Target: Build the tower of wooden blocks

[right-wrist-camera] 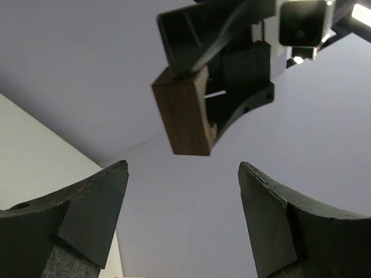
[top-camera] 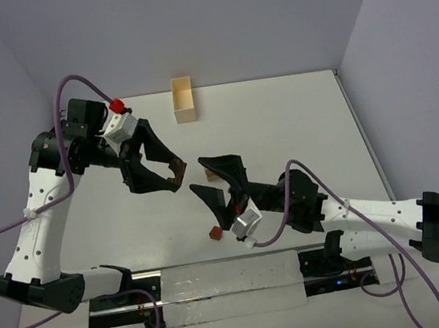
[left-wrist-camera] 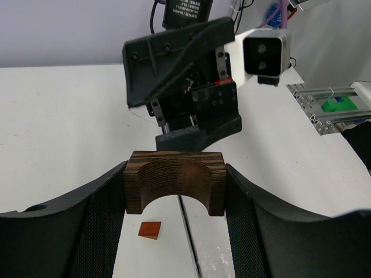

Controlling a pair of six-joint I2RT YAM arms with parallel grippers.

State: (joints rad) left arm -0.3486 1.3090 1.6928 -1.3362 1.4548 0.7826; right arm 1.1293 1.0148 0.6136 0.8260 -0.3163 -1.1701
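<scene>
Arch block aloft in left fingers; right fingers wait empty.

Left fingers [left-wrist-camera: 101, 202] are clamped on the flat ends of a dark, layered arch block [left-wrist-camera: 174, 174], held clear of the tabletop [top-camera: 295, 122] with the curved cut facing down in the wrist view. At its 3 o'clock in the top view, the right fingers [right-wrist-camera: 93, 208] stand apart with nothing between them, facing the block. A small reddish block [top-camera: 213, 233] lies on the tabletop at their 6 o'clock. A pale box [top-camera: 183, 100] sits at 12 o'clock, well apart. Judgement: the blocks look light, rigid and smooth-faced. Take them by flat parallel faces, not the curve, and squeeze modestly, since a small smooth piece could twist out.
</scene>
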